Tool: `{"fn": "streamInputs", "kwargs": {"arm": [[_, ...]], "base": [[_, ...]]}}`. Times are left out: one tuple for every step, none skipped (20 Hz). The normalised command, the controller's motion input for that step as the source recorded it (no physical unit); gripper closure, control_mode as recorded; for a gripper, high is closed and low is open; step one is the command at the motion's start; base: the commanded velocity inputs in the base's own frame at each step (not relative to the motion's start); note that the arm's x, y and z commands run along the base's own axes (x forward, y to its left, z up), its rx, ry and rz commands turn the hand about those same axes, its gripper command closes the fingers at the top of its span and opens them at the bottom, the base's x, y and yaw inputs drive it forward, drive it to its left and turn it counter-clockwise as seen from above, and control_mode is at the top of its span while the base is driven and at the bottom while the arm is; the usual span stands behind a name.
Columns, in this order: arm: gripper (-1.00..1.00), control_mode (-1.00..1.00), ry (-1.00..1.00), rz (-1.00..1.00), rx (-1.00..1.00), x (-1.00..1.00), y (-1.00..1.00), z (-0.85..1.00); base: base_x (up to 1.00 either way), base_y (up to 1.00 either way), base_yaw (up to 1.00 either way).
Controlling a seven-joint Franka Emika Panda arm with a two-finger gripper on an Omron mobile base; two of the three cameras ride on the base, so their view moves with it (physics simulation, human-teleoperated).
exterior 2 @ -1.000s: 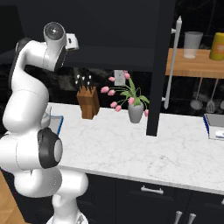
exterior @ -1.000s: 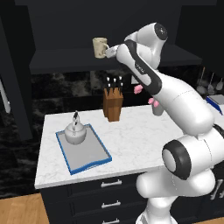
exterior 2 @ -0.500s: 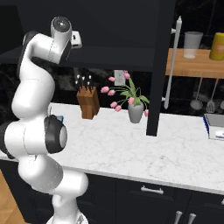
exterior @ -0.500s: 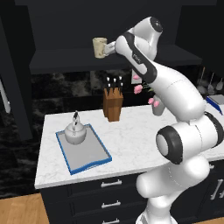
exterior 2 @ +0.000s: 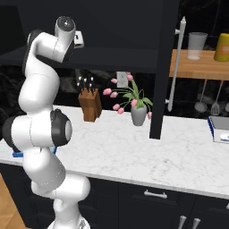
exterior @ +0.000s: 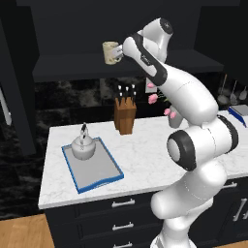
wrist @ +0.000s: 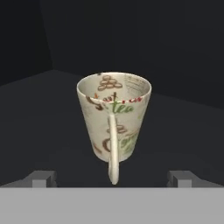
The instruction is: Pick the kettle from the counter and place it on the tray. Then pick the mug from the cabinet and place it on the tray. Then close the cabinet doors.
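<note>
- Tray point(exterior: 104, 177), grey with a blue rim, lies flat on the white marbled surface point(exterior: 145, 150) at about 8 o'clock in the left base view, near the surface's left end.
- Kettle point(exterior: 84, 147), silver-grey with a dark arched handle, stands upright inside the tray, in its far corner.
- Knife block point(exterior: 125, 115) stands on the surface at about 12 o'clock from the tray, well apart from it; the right base view shows it point(exterior 2: 91, 104) beside the arm.
- Mug point(exterior: 112, 52), cream with a side handle, stands upright on the dark shelf point(exterior: 77, 65) of the cabinet point(exterior: 97, 29), at about 11 o'clock in the left base view.
- In the hand view the mug point(wrist: 114, 120) is centred, handle turned toward the camera, printed lettering on its wall.
- Pincer point(exterior: 121, 51) is just beside the mug at its 3 o'clock; its fingertips point(wrist: 42, 179) stand wide apart, one to each side of the mug, gripping nothing.
- Pink flowers in a grey vase point(exterior 2: 138, 114) stand on the surface at about 3 o'clock from the knife block.
- An open cabinet door point(exterior 2: 164, 67) with a silver bar handle hangs edge-on at about 1 o'clock in the right base view.
</note>
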Motion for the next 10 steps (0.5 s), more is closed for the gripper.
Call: {"fn": "streamInputs", "kwargs": {"arm": [[-1.00, -1.00, -0.01, 0.05, 0.00, 0.37, 0.08, -0.05], [-1.00, -1.00, 0.00, 0.05, 0.00, 0.34, 0.05, -0.07], [-1.00, -1.00, 0.00, 0.05, 0.00, 0.28, 0.03, -0.07], [-1.00, -1.00, 0.00, 0.06, 0.00, 0.28, 0.02, -0.07], [-1.00, -1.00, 0.00, 0.06, 0.00, 0.24, 0.02, -0.07], [-1.00, -1.00, 0.00, 0.07, 0.00, 0.23, 0.01, -0.07], [-1.00, -1.00, 0.00, 0.07, 0.00, 0.19, 0.01, -0.08], [-1.00, -1.00, 0.00, 0.07, 0.00, 0.20, 0.03, -0.09], [-1.00, -1.00, 0.00, 0.07, 0.00, 0.19, 0.03, -0.07], [-1.00, -1.00, 0.00, 0.07, 0.00, 0.18, 0.01, -0.05]], "base": [[0.00, 0.00, 0.00], [0.00, 0.00, 0.00], [0.00, 0.00, 0.00], [0.00, 0.00, 0.00], [0.00, 0.00, 0.00], [0.00, 0.00, 0.00], [0.00, 0.00, 0.00], [0.00, 0.00, 0.00], [0.00, 0.00, 0.00], [0.00, 0.00, 0.00]]}}
